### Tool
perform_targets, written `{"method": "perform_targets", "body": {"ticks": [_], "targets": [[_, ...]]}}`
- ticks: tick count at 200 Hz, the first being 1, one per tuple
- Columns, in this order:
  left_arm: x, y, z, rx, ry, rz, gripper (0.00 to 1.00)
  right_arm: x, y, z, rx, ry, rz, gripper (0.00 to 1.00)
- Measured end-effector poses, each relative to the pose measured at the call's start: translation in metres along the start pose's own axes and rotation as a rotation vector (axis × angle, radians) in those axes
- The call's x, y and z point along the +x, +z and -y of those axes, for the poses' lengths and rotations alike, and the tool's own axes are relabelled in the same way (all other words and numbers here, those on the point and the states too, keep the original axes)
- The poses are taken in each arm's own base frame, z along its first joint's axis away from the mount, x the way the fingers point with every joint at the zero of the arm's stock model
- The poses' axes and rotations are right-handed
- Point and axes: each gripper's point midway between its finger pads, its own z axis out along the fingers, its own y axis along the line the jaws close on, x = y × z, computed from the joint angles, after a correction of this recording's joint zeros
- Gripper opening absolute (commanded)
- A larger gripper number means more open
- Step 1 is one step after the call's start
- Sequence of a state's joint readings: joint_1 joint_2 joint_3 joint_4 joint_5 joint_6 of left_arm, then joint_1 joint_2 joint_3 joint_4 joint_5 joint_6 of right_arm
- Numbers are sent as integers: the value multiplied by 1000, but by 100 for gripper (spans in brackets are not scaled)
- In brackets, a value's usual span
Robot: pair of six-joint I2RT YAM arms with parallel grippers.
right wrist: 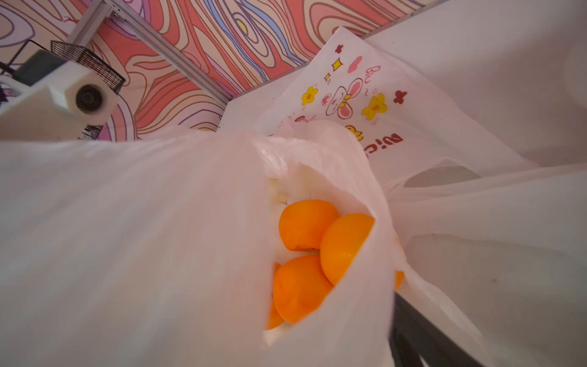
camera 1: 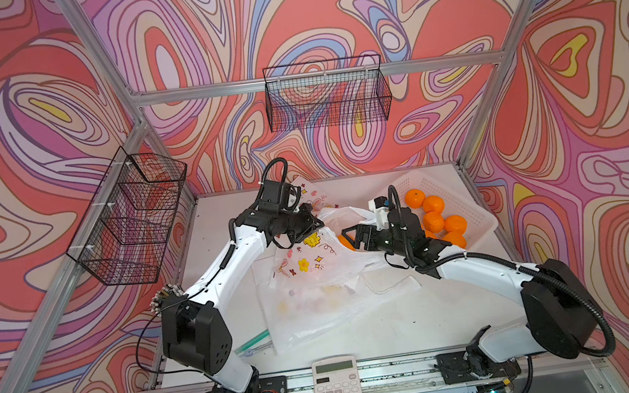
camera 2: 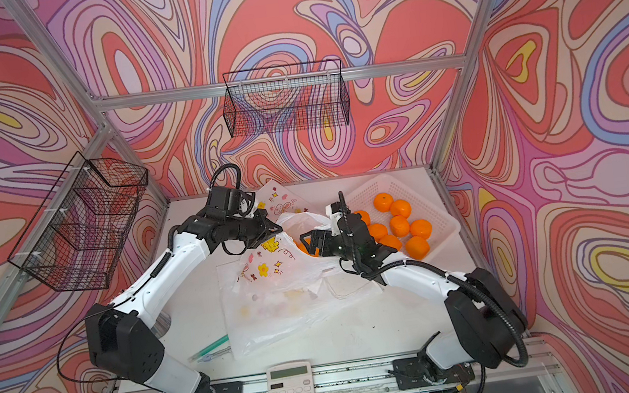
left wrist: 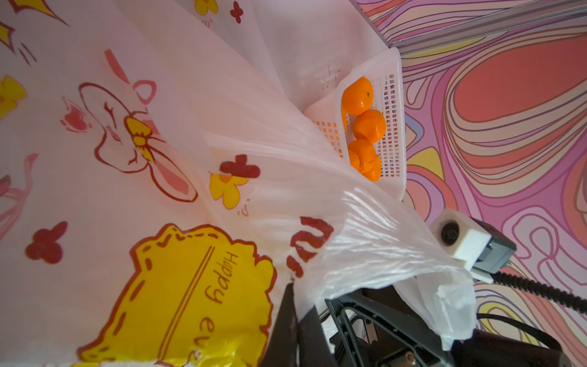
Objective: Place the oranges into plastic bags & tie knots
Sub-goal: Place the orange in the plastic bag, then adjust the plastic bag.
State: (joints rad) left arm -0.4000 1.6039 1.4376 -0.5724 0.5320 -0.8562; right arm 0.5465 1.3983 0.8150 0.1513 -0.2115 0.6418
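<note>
Your left gripper [camera 1: 316, 228] clenched on rim of plastic bag [camera 1: 313, 263], mouth held up off surface [camera 1: 402, 325]. Your right gripper [camera 1: 348, 239] released, jaws spread wide, holding nothing, at bag mouth. At least four oranges [right wrist: 305, 228] inside bag; rest in white basket [camera 1: 455, 192] just beside

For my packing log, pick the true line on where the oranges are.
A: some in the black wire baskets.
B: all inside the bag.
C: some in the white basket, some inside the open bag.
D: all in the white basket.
C: oranges sit in the white basket, and the right wrist view shows more inside the open plastic bag.
</note>
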Motion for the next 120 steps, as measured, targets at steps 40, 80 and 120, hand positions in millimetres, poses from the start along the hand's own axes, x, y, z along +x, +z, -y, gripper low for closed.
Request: {"method": "perform_targets", "body": {"ticks": [40, 80, 120], "targets": [[0, 0, 0, 0, 0, 1, 0, 6, -33, 9, 41, -41, -6, 98], [-1, 0, 1, 5, 3, 5, 0, 5, -69, 21, 68, -69, 6, 98], [-2, 0, 4, 19, 10, 7, 0, -3, -94, 22, 40, -54, 19, 98]]}}
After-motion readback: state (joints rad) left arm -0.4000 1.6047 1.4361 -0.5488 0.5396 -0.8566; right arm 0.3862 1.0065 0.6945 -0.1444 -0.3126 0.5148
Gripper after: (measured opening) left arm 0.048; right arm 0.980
